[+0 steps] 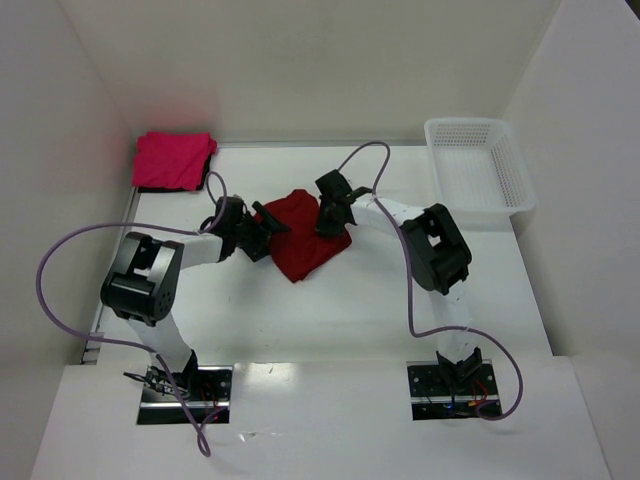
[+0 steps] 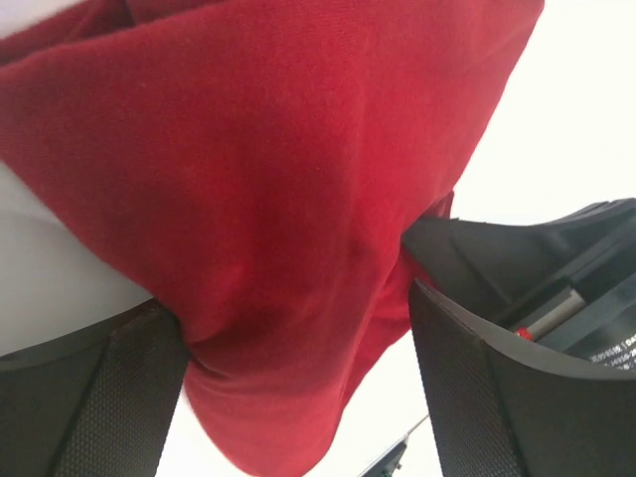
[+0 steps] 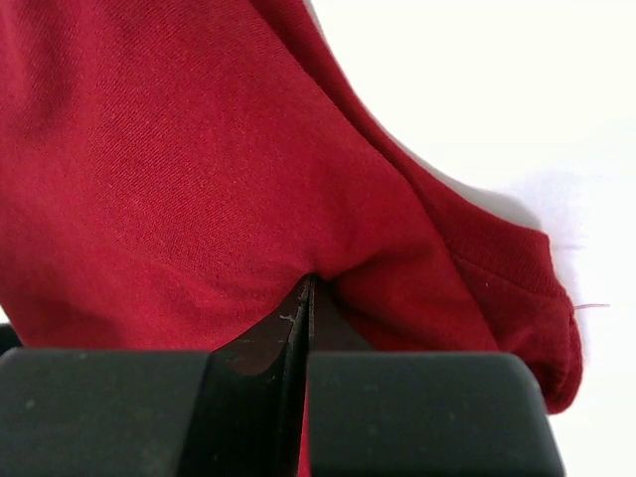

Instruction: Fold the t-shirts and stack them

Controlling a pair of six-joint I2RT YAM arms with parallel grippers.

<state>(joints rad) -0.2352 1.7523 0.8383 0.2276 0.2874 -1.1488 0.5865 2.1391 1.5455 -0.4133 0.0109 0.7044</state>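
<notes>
The dark crimson t-shirt [image 1: 305, 252] lies bunched in the middle of the table, between my two grippers. My left gripper [image 1: 268, 228] reaches in from the shirt's left edge and stands open. In the left wrist view a hanging fold of the crimson t-shirt [image 2: 258, 199] fills the space between the fingers [image 2: 109, 407] of that gripper [image 2: 298, 397], with a gap showing on the right side. My right gripper [image 1: 328, 222] is at the shirt's upper right. In the right wrist view it [image 3: 308, 298] is shut on a pinch of the crimson t-shirt [image 3: 199, 179]. The magenta-pink t-shirt [image 1: 173, 160] lies folded at the back left corner.
A white mesh basket [image 1: 465, 124] stands at the back right. White walls close in the table on the left, back and right. A purple cable [image 1: 60, 260] loops out beside the left arm.
</notes>
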